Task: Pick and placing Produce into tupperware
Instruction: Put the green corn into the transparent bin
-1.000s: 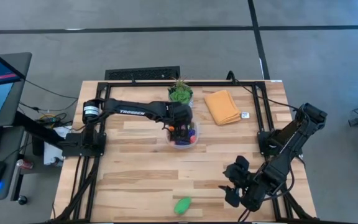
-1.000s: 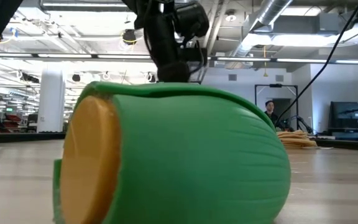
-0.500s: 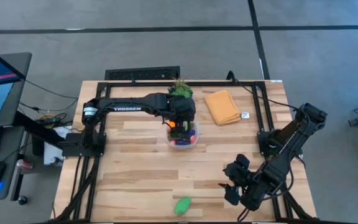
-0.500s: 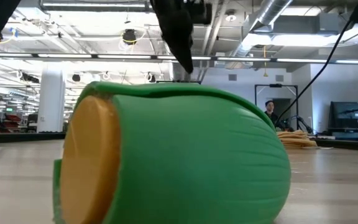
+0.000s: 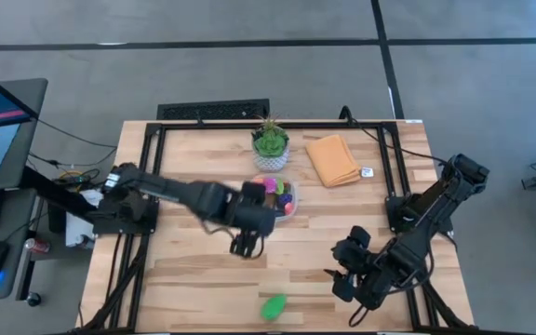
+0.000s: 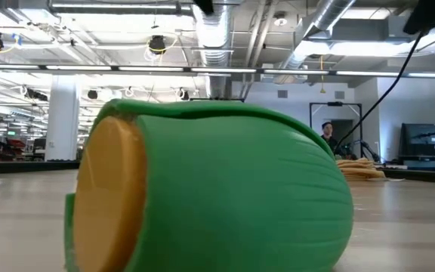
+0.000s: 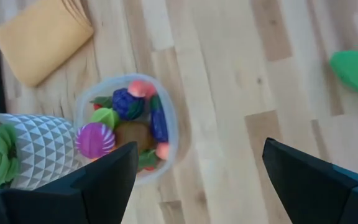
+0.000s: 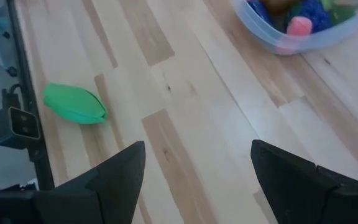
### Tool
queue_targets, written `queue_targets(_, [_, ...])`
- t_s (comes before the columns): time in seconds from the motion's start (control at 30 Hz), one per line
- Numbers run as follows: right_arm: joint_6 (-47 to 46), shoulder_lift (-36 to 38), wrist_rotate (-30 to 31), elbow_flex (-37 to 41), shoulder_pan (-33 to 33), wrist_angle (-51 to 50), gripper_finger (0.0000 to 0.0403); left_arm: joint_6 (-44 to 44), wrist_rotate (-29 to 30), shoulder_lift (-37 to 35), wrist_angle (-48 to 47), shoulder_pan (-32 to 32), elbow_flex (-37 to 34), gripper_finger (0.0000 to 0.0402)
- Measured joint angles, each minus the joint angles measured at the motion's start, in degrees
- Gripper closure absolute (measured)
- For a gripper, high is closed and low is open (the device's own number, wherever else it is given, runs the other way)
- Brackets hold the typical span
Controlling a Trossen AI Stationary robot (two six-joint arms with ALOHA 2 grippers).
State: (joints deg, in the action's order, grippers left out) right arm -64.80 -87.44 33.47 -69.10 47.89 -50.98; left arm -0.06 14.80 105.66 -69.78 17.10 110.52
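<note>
Big wooden table (image 5: 203,270) with a black frame around it. The left arm is stretched out high over the middle, its left gripper (image 5: 247,244) hanging just near-side of the tupperware (image 5: 277,198), fingers spread wide with nothing between them. The right gripper (image 5: 342,277) sits at the near right, also spread open and empty. The tupperware is mid-table, just in front of the potted plant (image 5: 270,141), with the folded orange cloth (image 5: 332,159) to its right, and it's packed with produce (image 7: 127,102): purple, pink, green, orange bits. One green piece (image 5: 274,306) lies alone by the near edge. Can't make out any lettering anywhere.
</note>
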Motion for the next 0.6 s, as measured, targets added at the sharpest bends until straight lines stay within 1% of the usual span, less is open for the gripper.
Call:
queue_targets(0.17, [6.36,0.00,-0.28,0.00,-1.59,4.16,0.0088,-6.12,6.71,-1.05,-0.34,7.23,0.00,0.0067])
queue_targets(0.3, [11.06,0.00,-0.67,0.00,-3.03,7.80,0.0088,-11.76,12.56,-1.22,-2.94,12.26,0.00,0.0067])
queue_targets(0.5, [16.32,0.00,-4.99,0.00,-4.86,11.03,0.0088,-23.07,20.86,-1.22,-8.55,19.25,0.00,0.0067])
queue_targets(0.6, [19.79,0.00,-7.12,0.00,-5.40,13.12,0.0088,-30.94,26.43,-1.22,-12.89,22.90,0.00,0.0067])
